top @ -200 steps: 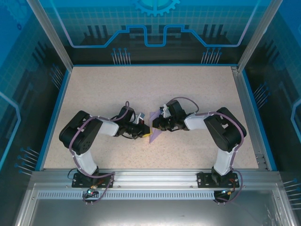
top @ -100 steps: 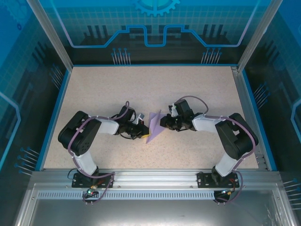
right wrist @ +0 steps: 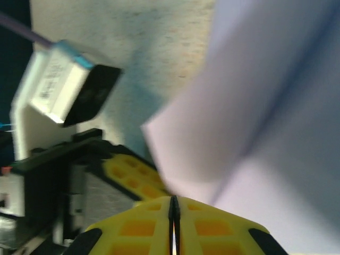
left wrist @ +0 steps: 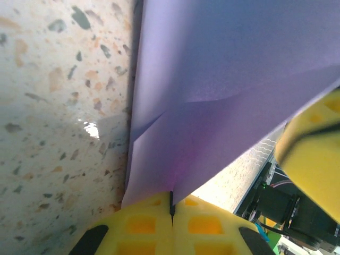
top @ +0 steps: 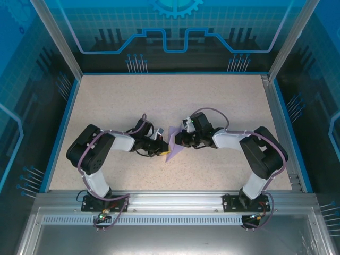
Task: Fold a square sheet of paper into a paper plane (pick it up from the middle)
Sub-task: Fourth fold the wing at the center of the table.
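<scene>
The lavender sheet of paper (top: 173,142) is folded into a pointed, creased shape and stands on edge at the table's middle, between the two grippers. My left gripper (top: 163,149) is shut on its lower end; in the left wrist view the paper (left wrist: 212,90) rises out of the slit between the yellow fingertips of this gripper (left wrist: 171,197), one fold crease running across it. My right gripper (top: 179,141) comes in from the right. Its yellow fingers (right wrist: 139,226) are slightly apart, and the blurred paper (right wrist: 265,106) meets their tips. One right finger (left wrist: 313,141) shows just past the paper's edge.
The speckled beige tabletop (top: 175,101) is bounded by a blue rim (top: 58,133) and the enclosure posts. In the right wrist view the left arm's camera block (right wrist: 64,90) and yellow finger (right wrist: 133,175) sit close on the left.
The right gripper drew back to the right with its arm stretched out, then came back left to the paper. The paper tilted and shifted slightly. The left gripper kept its hold.
</scene>
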Action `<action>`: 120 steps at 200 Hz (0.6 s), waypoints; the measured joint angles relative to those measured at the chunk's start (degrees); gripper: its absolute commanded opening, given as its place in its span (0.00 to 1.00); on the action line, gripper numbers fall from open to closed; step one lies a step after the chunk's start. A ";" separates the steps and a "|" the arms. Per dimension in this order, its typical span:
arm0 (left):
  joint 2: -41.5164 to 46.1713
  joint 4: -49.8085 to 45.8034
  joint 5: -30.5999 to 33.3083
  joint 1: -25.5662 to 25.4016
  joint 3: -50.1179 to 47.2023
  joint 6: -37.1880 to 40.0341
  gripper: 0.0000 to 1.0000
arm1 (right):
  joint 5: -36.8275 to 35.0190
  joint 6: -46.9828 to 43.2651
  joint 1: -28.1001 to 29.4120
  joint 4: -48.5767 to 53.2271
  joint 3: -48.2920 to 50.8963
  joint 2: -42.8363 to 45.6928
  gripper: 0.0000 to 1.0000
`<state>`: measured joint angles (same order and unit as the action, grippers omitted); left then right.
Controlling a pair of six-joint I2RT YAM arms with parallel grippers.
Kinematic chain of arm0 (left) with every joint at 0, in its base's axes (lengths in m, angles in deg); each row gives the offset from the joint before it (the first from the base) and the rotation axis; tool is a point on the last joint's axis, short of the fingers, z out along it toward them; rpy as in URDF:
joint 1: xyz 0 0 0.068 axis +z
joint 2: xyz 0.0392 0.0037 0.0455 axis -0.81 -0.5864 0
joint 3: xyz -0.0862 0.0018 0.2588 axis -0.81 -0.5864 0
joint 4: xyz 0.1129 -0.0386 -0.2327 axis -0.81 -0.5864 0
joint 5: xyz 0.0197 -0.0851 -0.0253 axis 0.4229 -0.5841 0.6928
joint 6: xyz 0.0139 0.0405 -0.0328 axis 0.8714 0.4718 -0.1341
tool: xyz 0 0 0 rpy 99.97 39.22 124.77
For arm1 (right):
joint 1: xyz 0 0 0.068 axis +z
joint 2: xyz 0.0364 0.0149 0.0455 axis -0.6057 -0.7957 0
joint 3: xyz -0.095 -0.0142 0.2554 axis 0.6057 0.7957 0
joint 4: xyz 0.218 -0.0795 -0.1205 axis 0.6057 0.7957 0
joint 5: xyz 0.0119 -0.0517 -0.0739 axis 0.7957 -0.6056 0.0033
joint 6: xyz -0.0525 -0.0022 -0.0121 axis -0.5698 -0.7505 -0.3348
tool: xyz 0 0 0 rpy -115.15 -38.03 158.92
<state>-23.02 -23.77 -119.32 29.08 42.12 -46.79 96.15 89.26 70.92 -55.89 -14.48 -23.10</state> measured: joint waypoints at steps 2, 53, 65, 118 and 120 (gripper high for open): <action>0.00 0.02 -0.04 0.02 0.00 0.00 0.03 | 0.11 0.09 0.17 -0.37 -0.13 -0.07 0.11; -0.09 1.25 -0.44 0.17 0.00 -0.72 0.03 | 0.09 3.06 0.44 -4.28 -1.77 -4.63 0.10; -0.09 1.33 -0.44 0.20 -0.02 -1.11 0.03 | 0.00 3.43 0.35 -4.42 -1.77 -5.38 0.10; -0.09 2.47 -0.55 0.24 -0.35 -1.55 0.06 | -0.17 3.69 -0.26 -5.18 -1.77 -6.43 0.10; -0.09 2.49 -0.55 0.24 -0.37 -1.55 0.06 | -0.20 3.69 -0.31 -5.18 -1.77 -6.45 0.10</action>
<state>-23.11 -21.28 -119.86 29.32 41.74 -48.34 95.96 92.95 70.62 -61.07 -16.25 -29.55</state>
